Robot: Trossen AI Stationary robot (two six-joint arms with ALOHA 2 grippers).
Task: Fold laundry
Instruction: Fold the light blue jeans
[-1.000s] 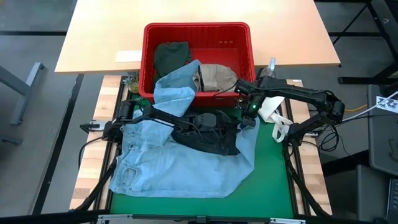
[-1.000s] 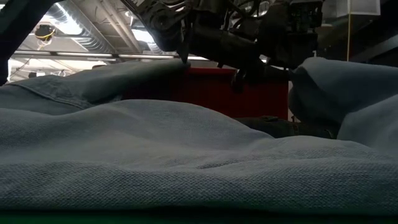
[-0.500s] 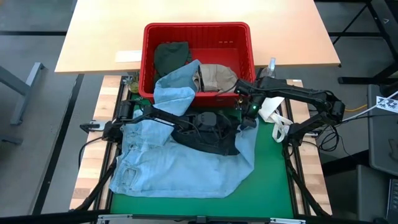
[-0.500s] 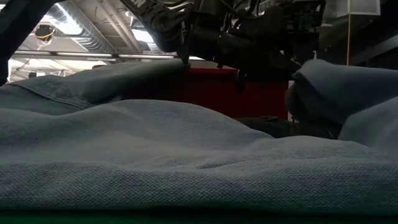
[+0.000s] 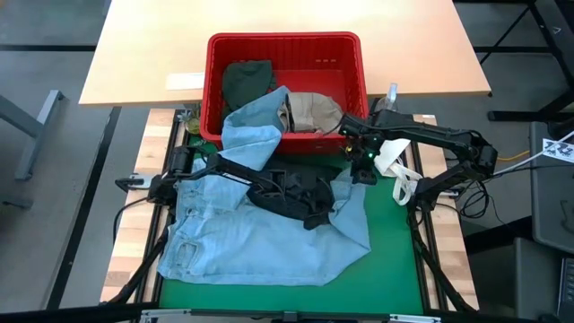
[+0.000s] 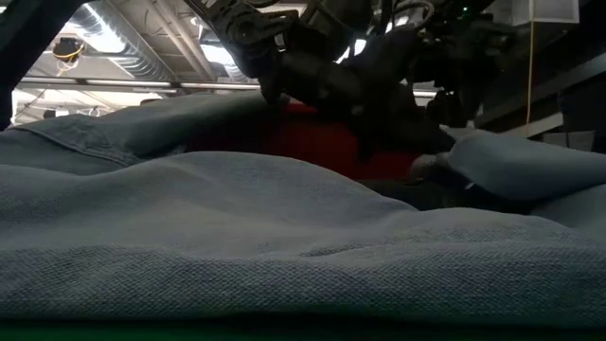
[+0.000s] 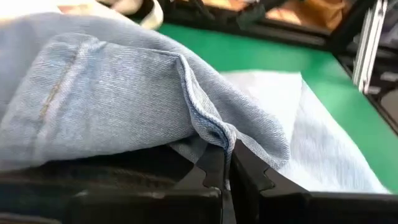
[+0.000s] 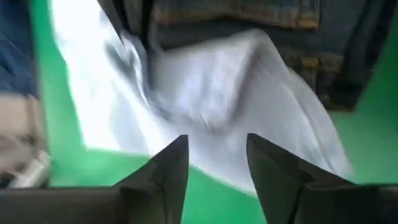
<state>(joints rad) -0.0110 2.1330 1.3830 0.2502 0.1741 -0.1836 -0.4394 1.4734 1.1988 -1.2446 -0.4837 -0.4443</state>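
Observation:
Light blue denim [image 5: 260, 242] lies spread on the green mat, with one part draped over the red basket's front rim. Dark navy jeans [image 5: 287, 190] lie on it at the middle. A dark olive piece [image 5: 247, 81] and a beige khaki piece [image 5: 312, 109] rest inside the basket. My left gripper [image 5: 330, 199] reaches in from the table's left and is shut on a denim fold. My right gripper [image 8: 217, 140] hangs open over the denim near the basket's front right corner, with nothing between its fingers. My left gripper pinches a stitched hem edge of the light blue denim [image 7: 214, 129] between its two fingers. The fingers come from the table's left, slanting a little downward. The denim bulges slack over the fingers, and the rest of it lies on the mat.
The red basket [image 5: 215, 90] stands at the mat's far edge. A small white cloth [image 5: 390, 160] lies by my right arm at the mat's right side. Bare green mat [image 5: 395, 260] shows to the right and along the near edge.
The denim fold that stood high beside my right gripper has dropped and now lies lower and flatter. My left gripper has tipped downward and rolled over the dark jeans. My right gripper has rolled in place.

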